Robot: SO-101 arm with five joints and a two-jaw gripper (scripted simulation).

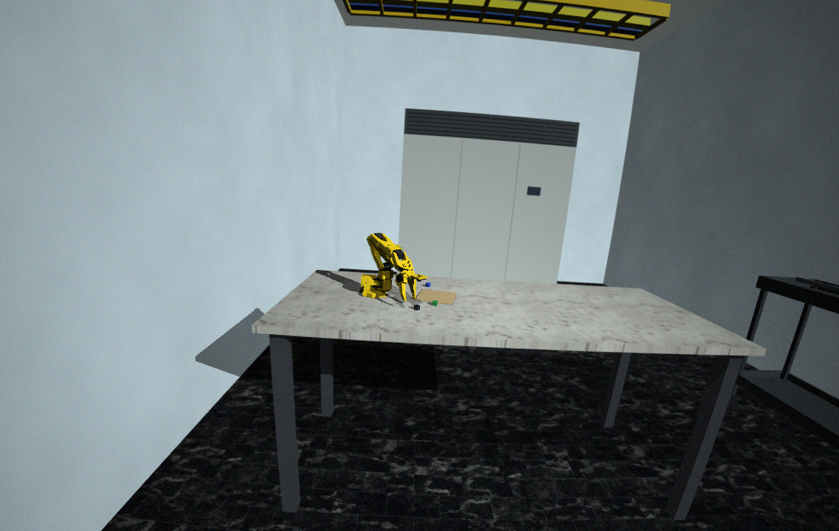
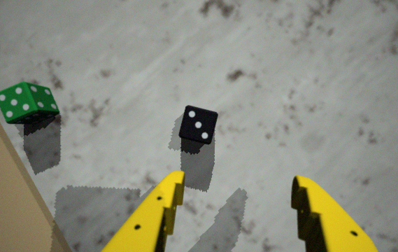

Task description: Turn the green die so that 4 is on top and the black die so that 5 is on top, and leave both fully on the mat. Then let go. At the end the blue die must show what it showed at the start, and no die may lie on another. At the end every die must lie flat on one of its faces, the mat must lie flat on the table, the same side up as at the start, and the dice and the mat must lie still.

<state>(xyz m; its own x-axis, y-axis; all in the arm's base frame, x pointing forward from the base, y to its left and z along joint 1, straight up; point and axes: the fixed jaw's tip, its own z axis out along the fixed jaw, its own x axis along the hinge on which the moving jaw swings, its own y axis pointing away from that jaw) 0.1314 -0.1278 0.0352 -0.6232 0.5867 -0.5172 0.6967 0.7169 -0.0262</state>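
In the wrist view the black die (image 2: 198,124) lies on the marble table top, off the mat, with three pips facing the camera. The green die (image 2: 26,102) lies on the table at the far left, close to the tan mat's (image 2: 3,182) edge but not on it; a five-pip face and a four-pip face show. My gripper (image 2: 237,178) hovers above the table just short of the black die, open, with nothing between its fingers. In the exterior view the arm's gripper (image 1: 409,293), the black die (image 1: 416,307), the green die (image 1: 434,303), the mat (image 1: 438,296) and a blue die (image 1: 428,282) are tiny.
The arm's base (image 1: 373,285) stands near the table's far left corner. A grey cabinet (image 1: 485,198) stands behind the table and a black rack (image 1: 825,369) to the right.
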